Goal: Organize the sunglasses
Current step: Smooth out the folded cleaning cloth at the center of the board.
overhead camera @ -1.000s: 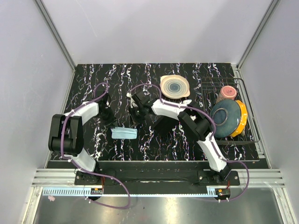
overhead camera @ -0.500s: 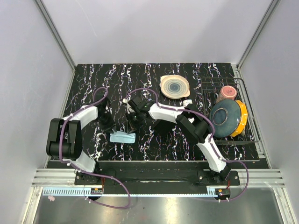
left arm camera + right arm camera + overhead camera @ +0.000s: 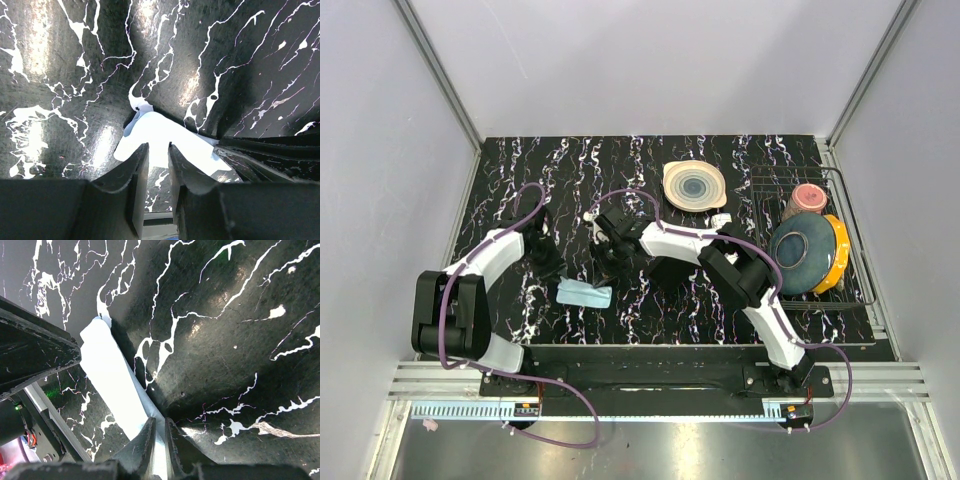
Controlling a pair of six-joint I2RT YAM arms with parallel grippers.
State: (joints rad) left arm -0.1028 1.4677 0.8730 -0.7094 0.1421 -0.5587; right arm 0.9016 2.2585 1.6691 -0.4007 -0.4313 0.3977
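The sunglasses are out of view in every frame. A pale white-blue oblong cloth (image 3: 585,293) lies near the table's front, between the two arms. My left gripper (image 3: 553,268) hangs just behind its left end. In the left wrist view its jaws (image 3: 158,146) stand a narrow gap apart with cloth and table showing between them, and the cloth (image 3: 160,132) lies just past the tips. My right gripper (image 3: 612,268) is at the cloth's right end. Its jaws (image 3: 160,421) are parted by a slit, and the cloth's (image 3: 110,375) pale edge runs down into that slit.
A striped round plate (image 3: 694,185) sits at the back centre. A wire dish rack (image 3: 855,285) on the right holds a pink cup (image 3: 808,197), a blue plate (image 3: 800,255) and a yellow dish (image 3: 838,250). Grey walls enclose the table.
My right gripper moved left and nearer to the cloth, and its jaws have parted slightly. The left arm's elbow swung out to the left. The cloth shifted a little toward the front.
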